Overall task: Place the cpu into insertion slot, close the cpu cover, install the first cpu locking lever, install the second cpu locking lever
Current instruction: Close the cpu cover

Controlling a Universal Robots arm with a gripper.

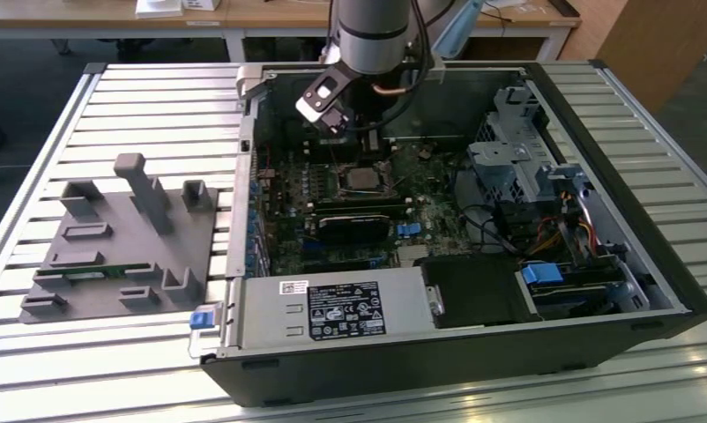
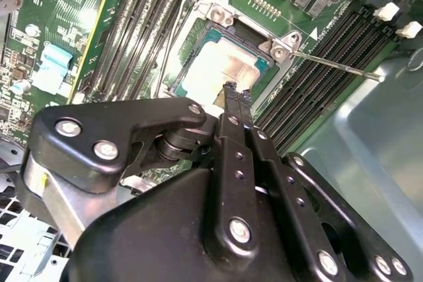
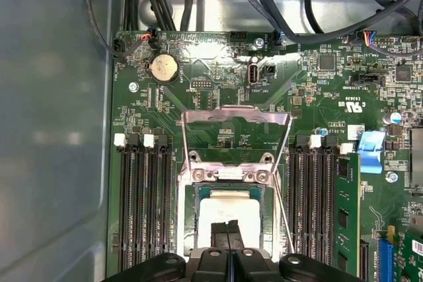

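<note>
The cpu [image 3: 228,211] lies flat in the insertion slot [image 3: 192,229] of the motherboard, its silver-grey top [image 2: 218,70] showing in both wrist views. The cpu cover [image 3: 236,118], a shiny metal frame, stands raised open at the socket's hinge side. A thin locking lever [image 2: 334,65] sticks out loose beside the socket, and a second one runs along the socket's edge [image 3: 283,206]. My gripper [image 3: 228,227] hangs just above the cpu with its fingers pressed together and nothing between them; the fingertips [image 2: 231,92] are over the chip's edge. In the exterior view the gripper [image 1: 373,144] is inside the case above the socket [image 1: 360,179].
Memory slots [image 3: 142,196] flank the socket on both sides. The open computer case [image 1: 636,176] walls in the board, with a drive cage [image 1: 512,159], cables and a power supply [image 1: 330,308]. A grey fixture block [image 1: 124,238] stands on the slatted table at the exterior view's left.
</note>
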